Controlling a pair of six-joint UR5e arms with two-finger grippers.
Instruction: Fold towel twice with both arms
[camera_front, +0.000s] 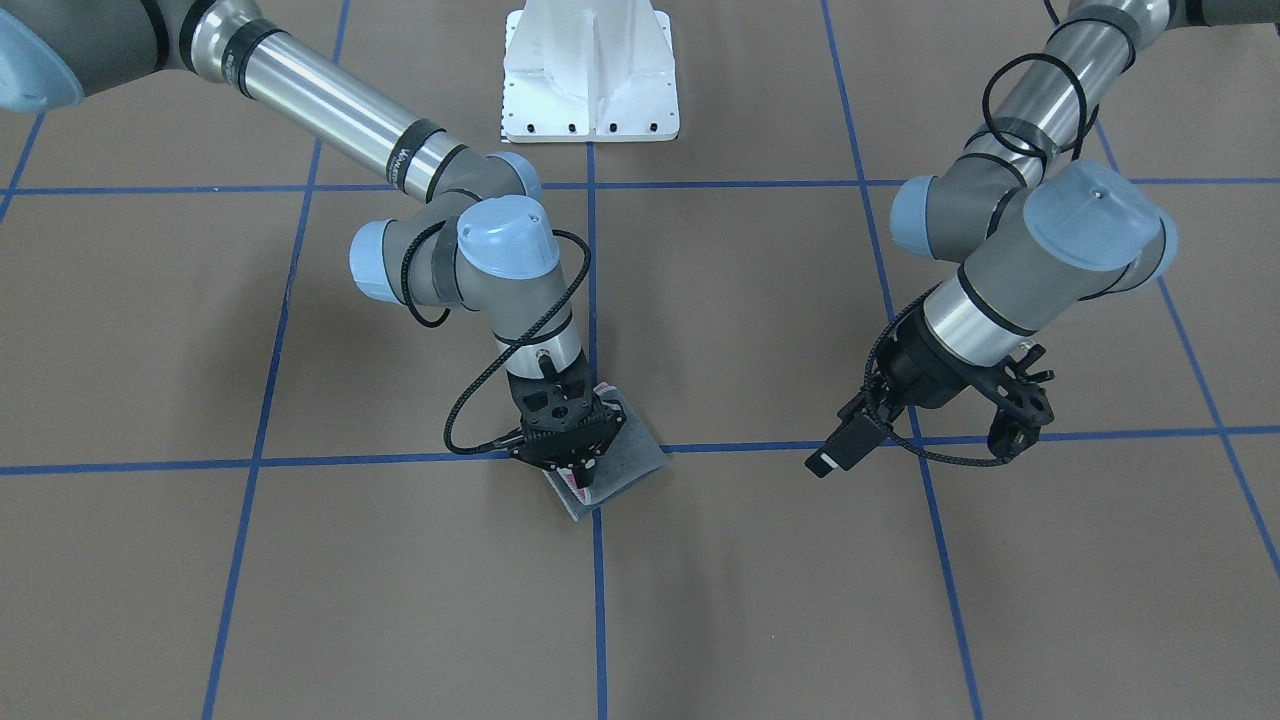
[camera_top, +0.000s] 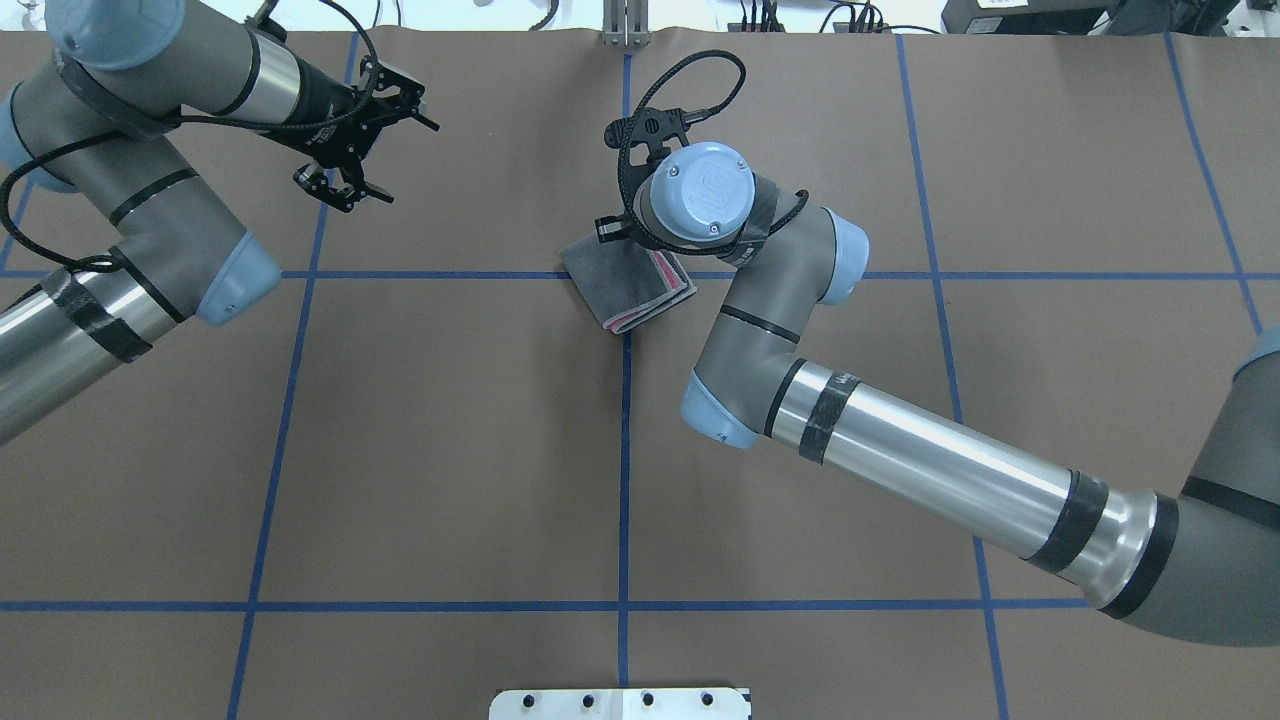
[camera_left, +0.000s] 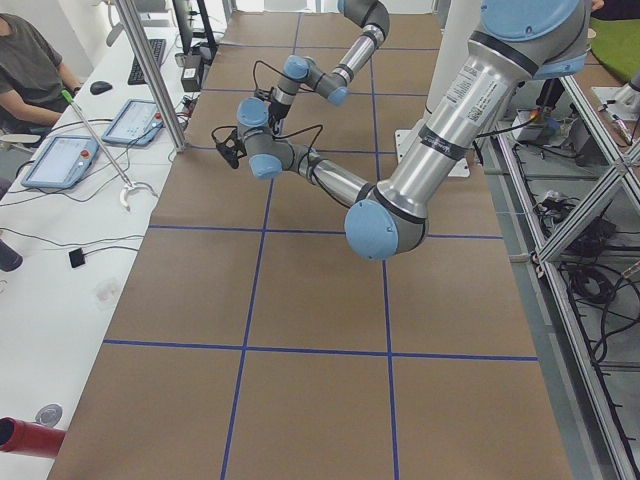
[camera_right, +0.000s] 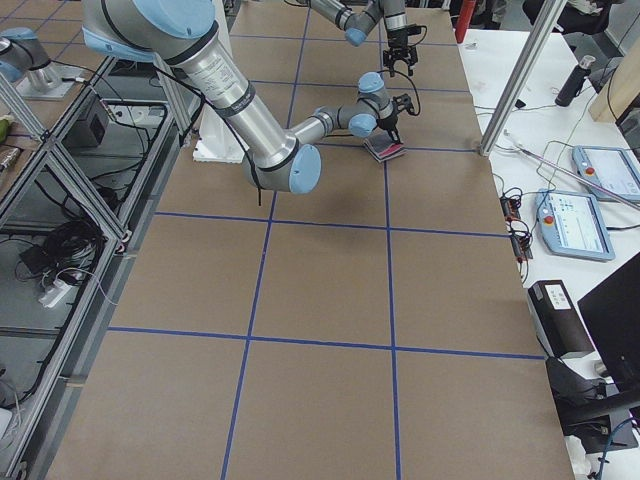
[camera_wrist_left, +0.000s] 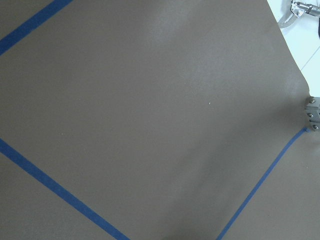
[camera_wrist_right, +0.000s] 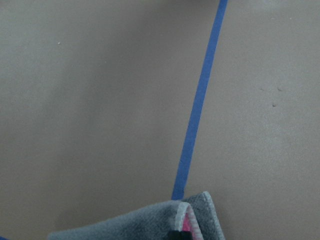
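Towel (camera_top: 625, 295) lies straight out in front of the white base (camera_front: 590, 80), on the blue tape line (camera_top: 625, 450) running from it. It looks folded to a small quarter packet: grey outside, pink layers showing at the edges. So we judge both folds done, & the step in hand is dragging the packet straight. Right gripper (camera_front: 575, 470) is down on the side of the packet away from the base. Its fingers look close together, but we can't tell if they pinch cloth or just press it. Left gripper (camera_top: 410, 160) hangs off to the base's left, well apart from the towel, spread wide w/ nothing in it. Our advice: once it's straight, open fully, then lift straight up w/ no sideways drag, b/c terry prob. clings to the pads & the top layer could flip back. Leave the left gripper parked out there.
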